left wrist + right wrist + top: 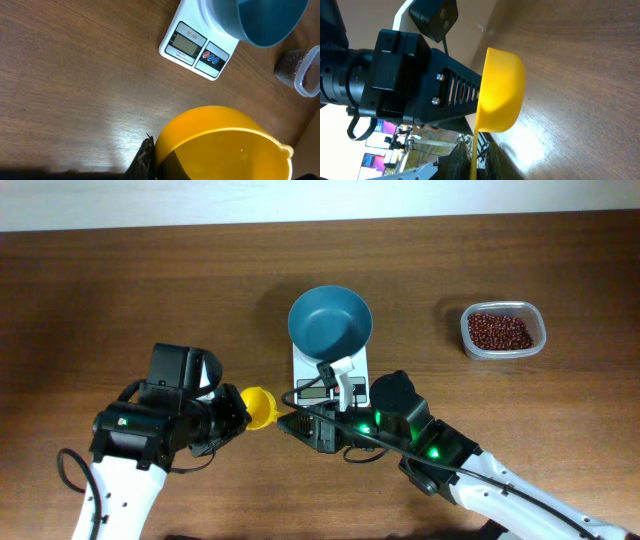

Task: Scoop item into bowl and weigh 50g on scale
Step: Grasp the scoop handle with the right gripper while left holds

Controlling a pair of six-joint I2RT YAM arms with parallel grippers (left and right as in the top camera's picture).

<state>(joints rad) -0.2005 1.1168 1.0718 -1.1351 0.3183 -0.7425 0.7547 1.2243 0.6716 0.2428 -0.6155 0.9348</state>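
scale [197,45] label too small to read

A yellow scoop [258,408] and clear tub [543,332], well apart, over wooden table [120,290].

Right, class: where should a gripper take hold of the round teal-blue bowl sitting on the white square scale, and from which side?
Probably the rim of the round teal-blue bowl, from straight above, one finger inside the wall and one outside. It stands upright, open and empty on the white square scale, and looks too wide to span.
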